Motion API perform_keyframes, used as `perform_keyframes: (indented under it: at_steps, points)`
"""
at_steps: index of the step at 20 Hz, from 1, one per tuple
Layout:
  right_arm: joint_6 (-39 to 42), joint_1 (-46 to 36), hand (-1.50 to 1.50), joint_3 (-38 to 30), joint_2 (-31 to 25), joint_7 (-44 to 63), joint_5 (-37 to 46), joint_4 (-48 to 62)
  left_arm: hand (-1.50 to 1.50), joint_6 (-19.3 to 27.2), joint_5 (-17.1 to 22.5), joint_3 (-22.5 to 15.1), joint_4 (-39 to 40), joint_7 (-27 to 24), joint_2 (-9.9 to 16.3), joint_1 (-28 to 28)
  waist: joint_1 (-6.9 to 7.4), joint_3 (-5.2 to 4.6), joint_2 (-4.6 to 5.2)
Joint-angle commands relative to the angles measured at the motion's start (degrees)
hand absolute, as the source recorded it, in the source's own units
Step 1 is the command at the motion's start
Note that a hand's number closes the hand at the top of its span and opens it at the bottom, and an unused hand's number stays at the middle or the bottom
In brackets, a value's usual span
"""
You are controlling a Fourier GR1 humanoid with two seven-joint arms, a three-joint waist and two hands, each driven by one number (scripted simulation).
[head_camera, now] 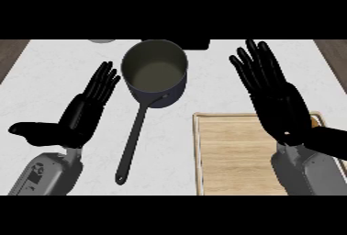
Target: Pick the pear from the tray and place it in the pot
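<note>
At the kitchen bench (41,82), we are looking steeply down as our two robot hands are hanging flat over the worktop, neither one gripping anything. Our left robot hand (85,110) is lying released beside the long handle of the dark saucepan (154,69), fingers straight and thumb stretched out to the side. Our right robot hand (274,92) is likewise released, its fingers spread and its palm covering the upper right part of the wooden tray (230,151).

Only a small bit of the pear is showing, between our right palm and thumb; we are judging that it is probably sitting on the tray beneath the right hand. The saucepan is standing upright and empty just left of the tray, its mouth open toward us and its handle pointing back at our body.

We are expecting the pear to handle as a light, firm fruit with a smooth, somewhat slippery skin and a tapering shape that tends to roll. We are judging that the wide lower belly is the place to take hold, fingers on one side and thumb opposite, rather than the narrow neck, where a grasp is likelier to slide off.
</note>
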Motion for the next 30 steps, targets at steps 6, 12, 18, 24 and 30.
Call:
perform_keyframes:
  at_steps: [6,12,18,24,30]
  points:
    - [22.05,5.92,-1.5,-10.91,-5.46,4.9,-30.12,9.69,0.0,7.63,-1.77,3.5,2.3,7.97,2.11,3.55,2.37,1.78,2.22]
    - [24.51,11.06,-1.5,-27.08,-16.23,-16.68,-12.13,25.3,0.0,9.81,-1.06,2.65,0.43,13.0,1.08,4.45,0.66,1.56,1.63]
    - [40.9,13.26,-1.5,-33.63,-29.9,-26.15,-5.71,39.72,0.0,11.13,-2.55,1.55,-0.34,14.65,0.54,4.23,1.4,1.4,1.6]
    - [43.09,10.96,-1.5,-32.02,-39.49,-30.53,5.18,44.61,0.0,11.13,-3.33,0.87,-0.98,14.71,0.01,4.14,2.49,1.38,1.61]
    - [44.68,9.79,-1.5,-26.72,-45.84,-31.53,12.7,45.28,0.0,10.34,-2.63,2.17,-1.38,16.56,1.39,3.68,3.25,1.36,1.64]
